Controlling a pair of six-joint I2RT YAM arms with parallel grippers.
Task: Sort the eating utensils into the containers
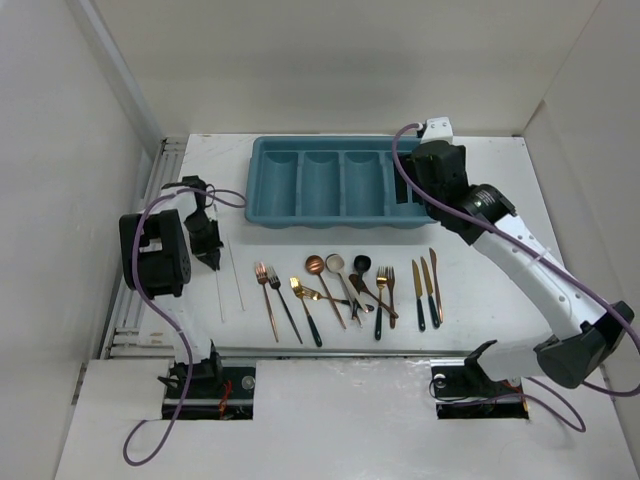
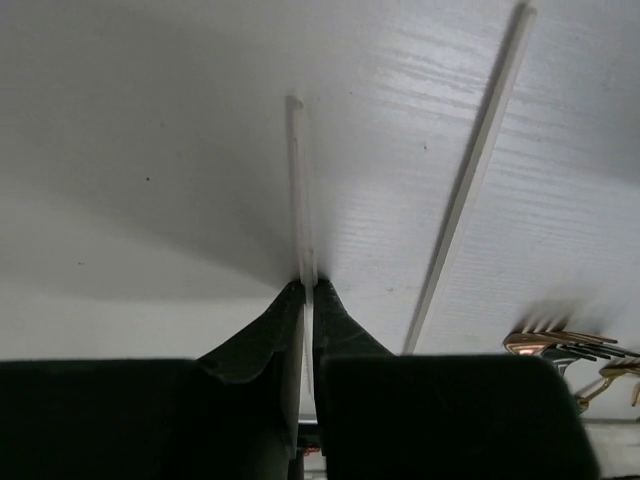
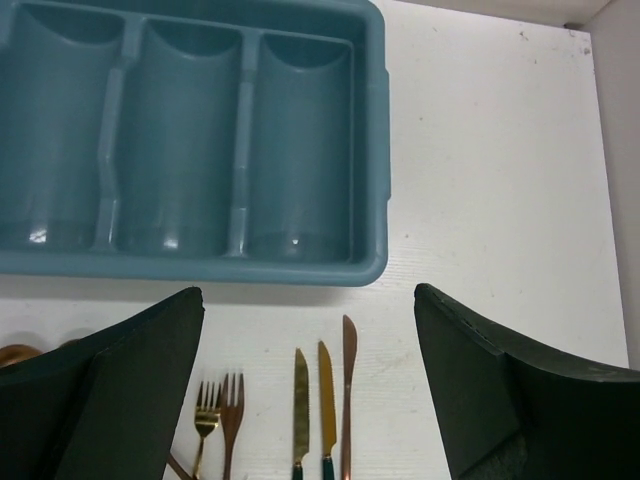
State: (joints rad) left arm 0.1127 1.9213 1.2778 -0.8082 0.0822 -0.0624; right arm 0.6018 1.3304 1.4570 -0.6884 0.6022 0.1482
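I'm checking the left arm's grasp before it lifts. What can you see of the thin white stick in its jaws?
The white stick is a slim, straight, plain rod, plastic-looking, seemingly flat on the white table. It is pinched partway along between the shut jaws of the left gripper; the far part runs straight ahead to a blunt tip. A second white stick lies beside it, apart, angled slightly away.

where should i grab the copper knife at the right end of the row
Probably from straight above: the copper knife lies flat. Pinch across its blade end nearest the tray, which pokes past the two knives beside it; its other side is free.
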